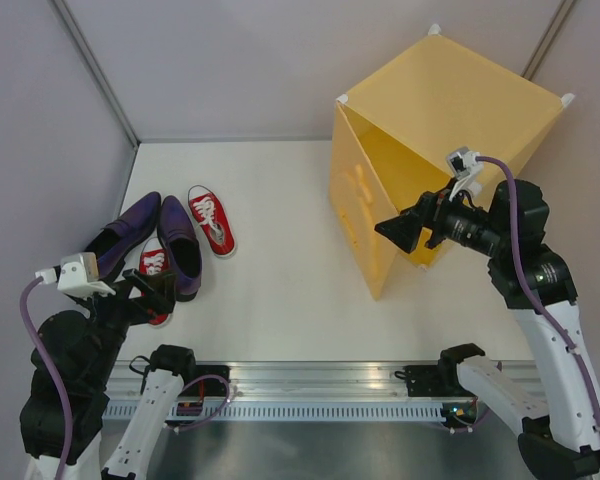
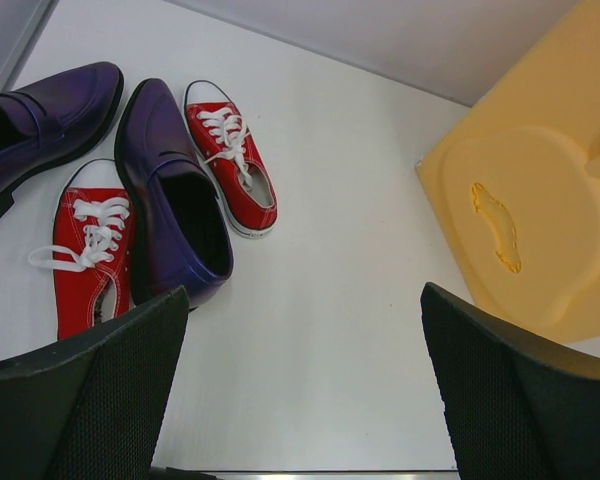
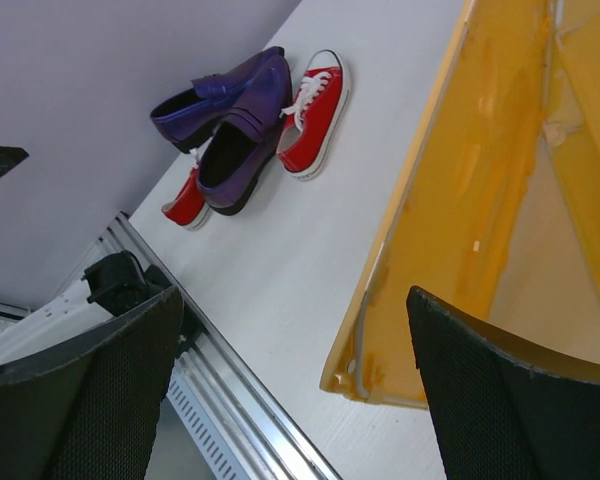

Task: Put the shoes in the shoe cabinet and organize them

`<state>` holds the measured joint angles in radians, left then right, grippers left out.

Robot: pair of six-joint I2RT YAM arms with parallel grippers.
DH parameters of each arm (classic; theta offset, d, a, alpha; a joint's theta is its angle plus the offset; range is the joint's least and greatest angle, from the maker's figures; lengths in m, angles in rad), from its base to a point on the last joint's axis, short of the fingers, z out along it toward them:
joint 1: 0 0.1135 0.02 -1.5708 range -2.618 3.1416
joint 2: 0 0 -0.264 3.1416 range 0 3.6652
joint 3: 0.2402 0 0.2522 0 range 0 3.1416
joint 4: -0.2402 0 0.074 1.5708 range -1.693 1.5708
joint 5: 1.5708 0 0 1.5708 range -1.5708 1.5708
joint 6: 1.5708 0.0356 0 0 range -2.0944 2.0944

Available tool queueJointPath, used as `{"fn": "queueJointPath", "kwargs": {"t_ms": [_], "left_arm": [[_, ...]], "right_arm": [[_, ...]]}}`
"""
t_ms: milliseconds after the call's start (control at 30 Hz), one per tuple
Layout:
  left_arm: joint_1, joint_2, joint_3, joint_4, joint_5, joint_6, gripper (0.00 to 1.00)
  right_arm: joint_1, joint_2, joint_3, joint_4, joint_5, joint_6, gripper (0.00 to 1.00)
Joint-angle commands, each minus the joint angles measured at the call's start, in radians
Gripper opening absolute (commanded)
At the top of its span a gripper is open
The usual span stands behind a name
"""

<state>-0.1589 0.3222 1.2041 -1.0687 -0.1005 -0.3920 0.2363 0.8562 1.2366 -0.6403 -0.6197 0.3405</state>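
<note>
Two dark purple loafers (image 1: 130, 228) (image 1: 180, 248) and two red sneakers (image 1: 211, 220) (image 1: 155, 268) lie bunched on the white table at the left. They also show in the left wrist view: loafers (image 2: 40, 120) (image 2: 170, 190), sneakers (image 2: 230, 160) (image 2: 90, 260). The yellow-orange shoe cabinet (image 1: 460, 95) stands at the back right, its apple-embossed door (image 1: 358, 215) (image 2: 520, 220) swung open. My left gripper (image 1: 145, 290) (image 2: 305, 390) is open and empty, just near of the shoes. My right gripper (image 1: 405, 232) (image 3: 295, 390) is open and empty, raised beside the door's free edge (image 3: 430, 250).
Grey walls (image 1: 40, 120) close in the table at the left and back. A metal rail (image 1: 320, 385) runs along the near edge between the arm bases. Bare white table (image 1: 280, 260) lies between the shoes and the cabinet.
</note>
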Motion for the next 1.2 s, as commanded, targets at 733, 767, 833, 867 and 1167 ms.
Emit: {"fn": "queueJointPath", "kwargs": {"t_ms": [733, 767, 833, 867, 1167], "left_arm": [[-0.002, 0.028, -0.158, 0.007, -0.011, -0.041, 1.00], [-0.002, 0.029, -0.172, 0.009, -0.011, -0.042, 1.00], [-0.004, 0.032, -0.184, 0.010, -0.008, -0.054, 1.00], [-0.002, 0.038, -0.189, 0.012, 0.002, -0.053, 1.00], [-0.002, 0.043, -0.232, 0.029, 0.024, -0.087, 1.00]], "right_arm": [[0.595, 0.394, 0.107, 0.464, 0.376, 0.114, 0.96], [0.598, 0.412, 0.116, 0.496, 0.385, 0.117, 0.97], [0.597, 0.467, 0.141, 0.530, 0.420, 0.118, 0.97], [0.600, 0.489, 0.147, 0.562, 0.431, 0.121, 0.97], [0.604, 0.701, 0.268, 0.677, 0.560, 0.121, 0.98]]}}
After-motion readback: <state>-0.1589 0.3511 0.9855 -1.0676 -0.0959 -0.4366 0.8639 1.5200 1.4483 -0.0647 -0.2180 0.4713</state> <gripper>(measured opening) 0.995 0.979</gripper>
